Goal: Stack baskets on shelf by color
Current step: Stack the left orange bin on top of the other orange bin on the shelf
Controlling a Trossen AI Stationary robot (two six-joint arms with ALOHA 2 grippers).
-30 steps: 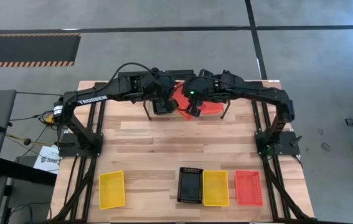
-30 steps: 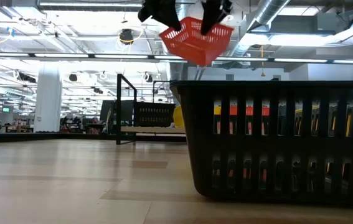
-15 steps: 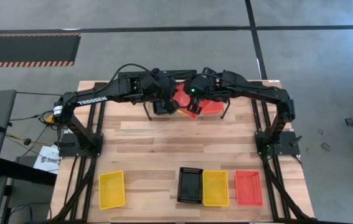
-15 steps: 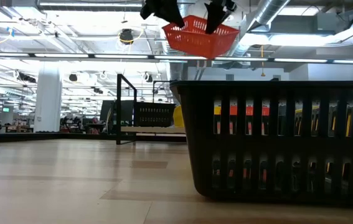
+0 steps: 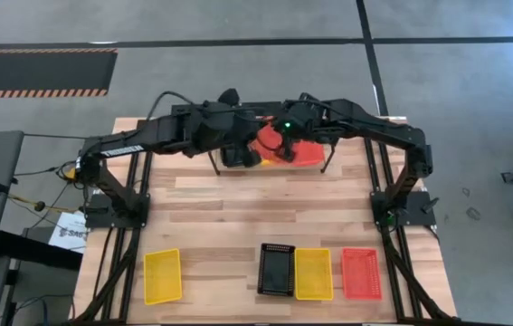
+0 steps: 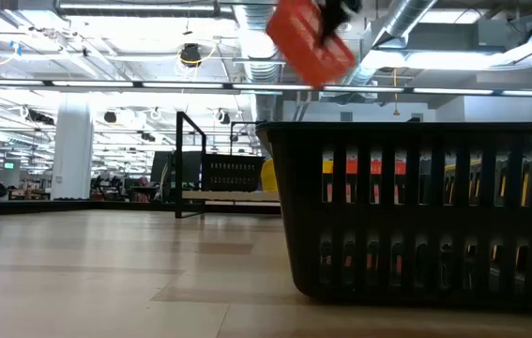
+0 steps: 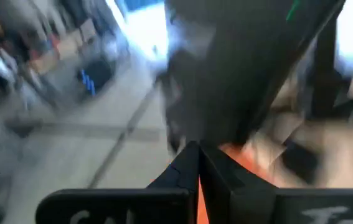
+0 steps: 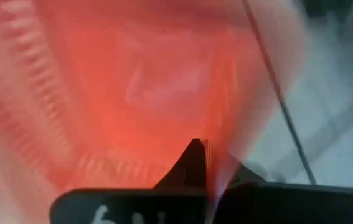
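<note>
1. Looking straight down, a row of baskets lies along the near edge of the wooden surface (image 5: 265, 204): a yellow basket (image 5: 162, 276) alone at the left, then a black basket (image 5: 275, 269), a second yellow basket (image 5: 313, 273) and a red-orange basket (image 5: 360, 273).
2. From table-top height that row shrinks to the black basket (image 6: 416, 211) filling the right side, with yellow and orange showing through its slots, and the shelf (image 6: 211, 178) stands far off as a thin black frame.
3. Beyond the surface is a large bright hall with ceiling ducts and hanging lamps; the floor around it is grey concrete.
4. Both arms reach inward over the far edge and meet at a lifted red-orange basket (image 5: 285, 145), tilted high in the air (image 6: 309, 39).
5. The left gripper (image 5: 250, 156) has its jaws pressed together on that basket's rim, orange showing beside them.
6. The right gripper (image 5: 285, 150) pinches the same basket, jaws closed on the mesh.
</note>
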